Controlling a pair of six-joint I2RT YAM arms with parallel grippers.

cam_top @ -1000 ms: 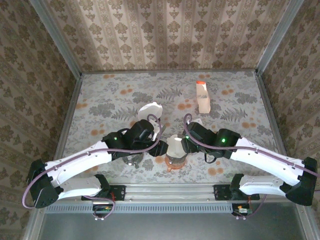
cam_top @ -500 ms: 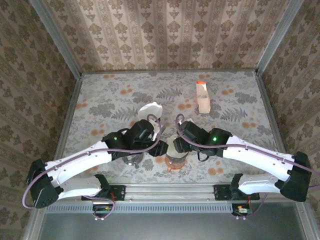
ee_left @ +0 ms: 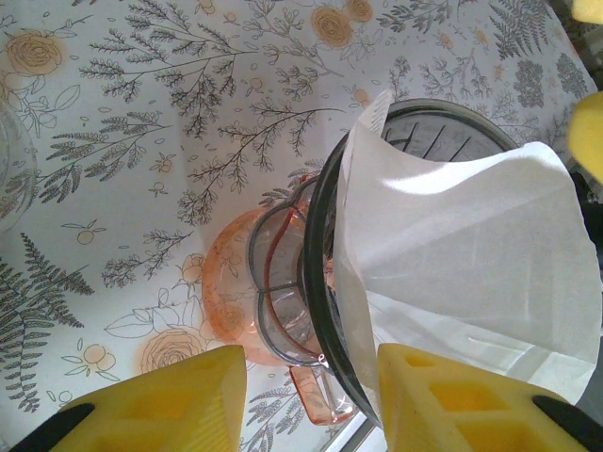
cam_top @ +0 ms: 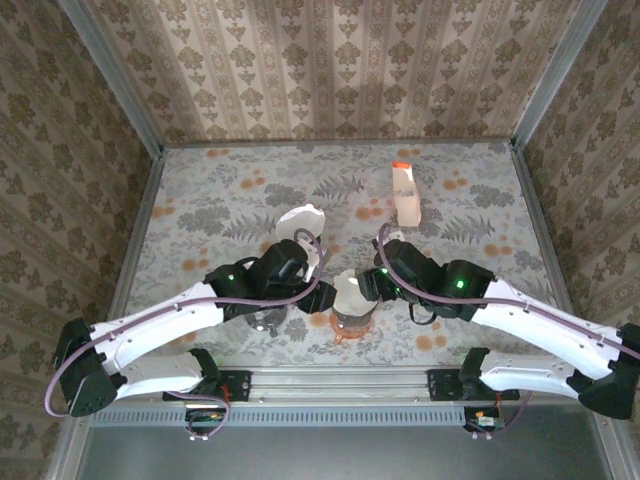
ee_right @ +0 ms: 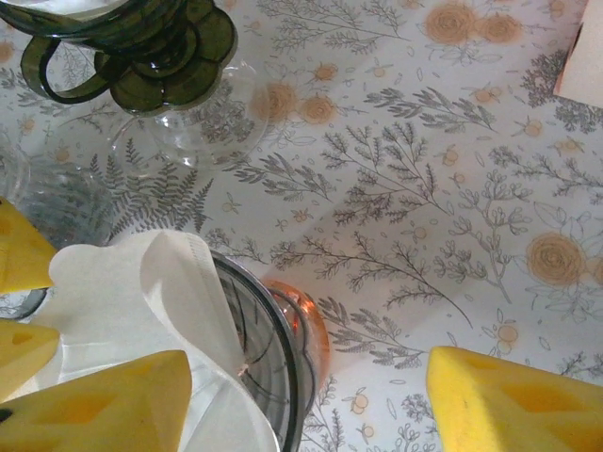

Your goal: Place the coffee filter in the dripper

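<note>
One coffee filter (ee_left: pixel 471 235) stands tilted in the dripper (ee_left: pixel 318 264), near middle of the table (cam_top: pixel 220 190), edge poking above the rim, not seated. Left pincer (ee_left: pixel 311 400) apart, straddling the rim; right pincer (ee_right: pixel 306 400) apart, holding nothing. Remaining, I'd say: seating it flat.

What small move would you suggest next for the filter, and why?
Probably ease the left pincer inward to press the coffee filter down: it leans on the dripper rim, standing well above it, not seated, and the pincer is open beside it.

Tight around the dripper (cam_top: pixel 352 318), hemmed closely by left end effector (cam_top: pixel 318 276) and right end effector (cam_top: pixel 370 286). Open tabletop (cam_top: pixel 220 190) far left; carton (cam_top: pixel 405 197) far right.
</note>
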